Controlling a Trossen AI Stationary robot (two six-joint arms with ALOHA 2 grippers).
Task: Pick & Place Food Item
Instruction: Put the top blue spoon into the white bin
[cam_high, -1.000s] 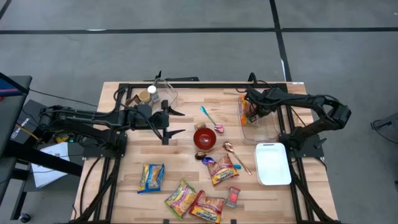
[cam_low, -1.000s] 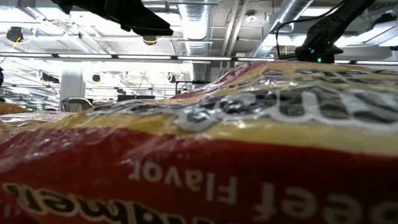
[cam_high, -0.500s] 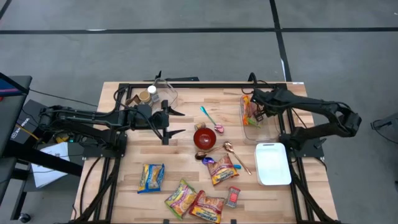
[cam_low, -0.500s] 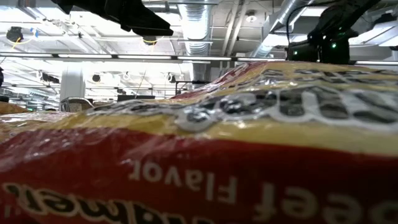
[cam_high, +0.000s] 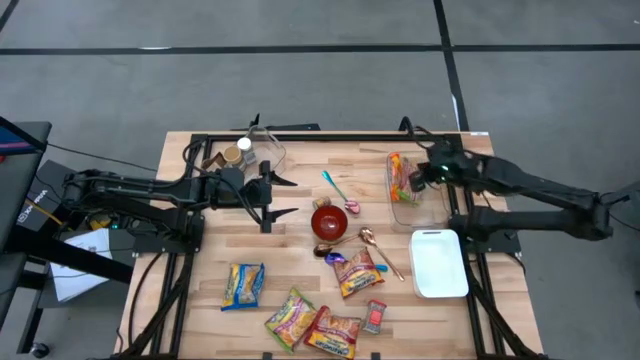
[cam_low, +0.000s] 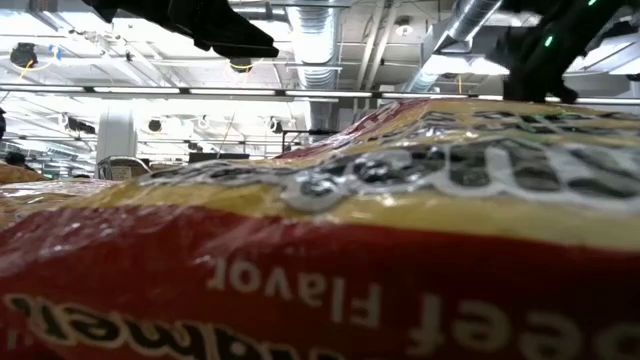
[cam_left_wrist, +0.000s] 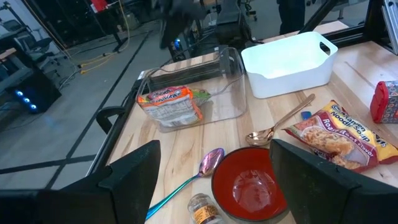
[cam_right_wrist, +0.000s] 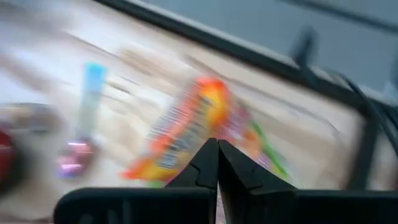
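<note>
The right gripper (cam_high: 420, 177) hovered over the clear bin (cam_high: 432, 208), fingers pressed together and empty. An orange snack packet (cam_high: 399, 176) and a pink-and-green one lay inside that bin. The left gripper (cam_high: 283, 196) waited with fingers apart near the red bowl (cam_high: 328, 221). Five packets (cam_high: 296, 318) lay scattered on the table (cam_high: 300, 165), and one white tub (cam_high: 440, 264).

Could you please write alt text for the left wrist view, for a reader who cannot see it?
A clear container on the wooden table holds an orange snack packet, beside a white bin. Nearer are a red bowl, two spoons and a noodle packet, beyond the left gripper's open fingers.
</note>
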